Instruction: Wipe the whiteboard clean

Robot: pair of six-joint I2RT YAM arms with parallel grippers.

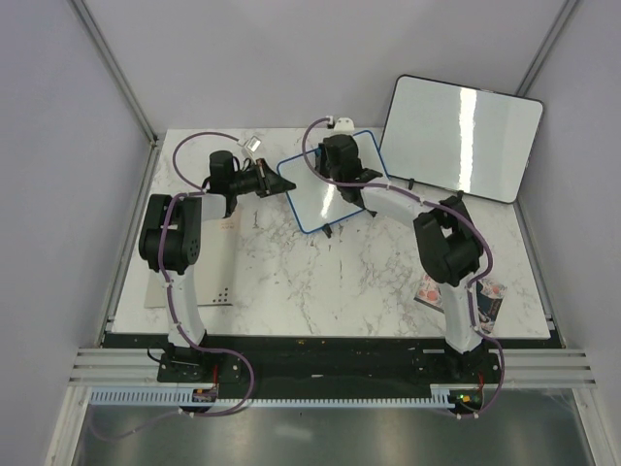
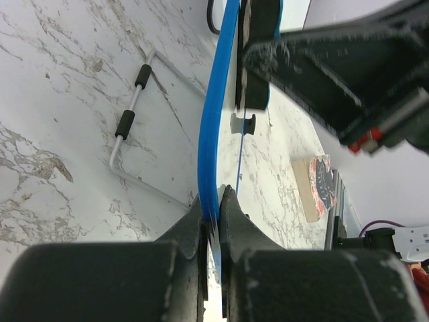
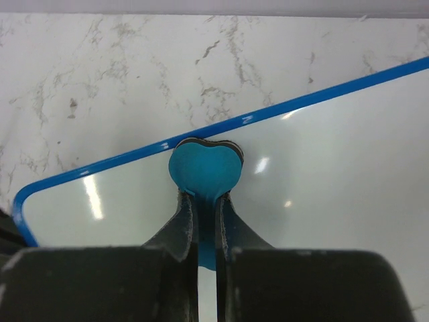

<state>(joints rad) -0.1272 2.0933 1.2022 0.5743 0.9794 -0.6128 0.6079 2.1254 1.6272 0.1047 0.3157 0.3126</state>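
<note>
White marbled counter [image 1: 320,282], pale grey walls on three sides, and a large black-framed blank board [image 1: 461,136] leaning at the far right: that was my workspace. The small white whiteboard with the rounded blue frame [image 1: 315,206] sat at the far middle of the counter, angled, its left corner toward the left arm [image 1: 175,233].

On progress, I judged the job to be well along. What I could see of the board's face through the right wrist camera was clean white with only glare spots and no writing. From above, the right arm [image 1: 446,243] hid part of the board, so I could not vouch for that patch. A last pass there and lifting the eraser away seemed to be what was left.

The left arm reached forward and to the right, low over the counter, its jaws pressed tight on the board's blue frame at the left edge, steadying it. The right arm stretched out and leftward over the board, wrist tilted well off straight down. Its jaws were nearly together, pinching the tab of a teal heart-shaped eraser with a dark pad [image 3: 203,168], which sat on the board just inside its far frame.
</note>
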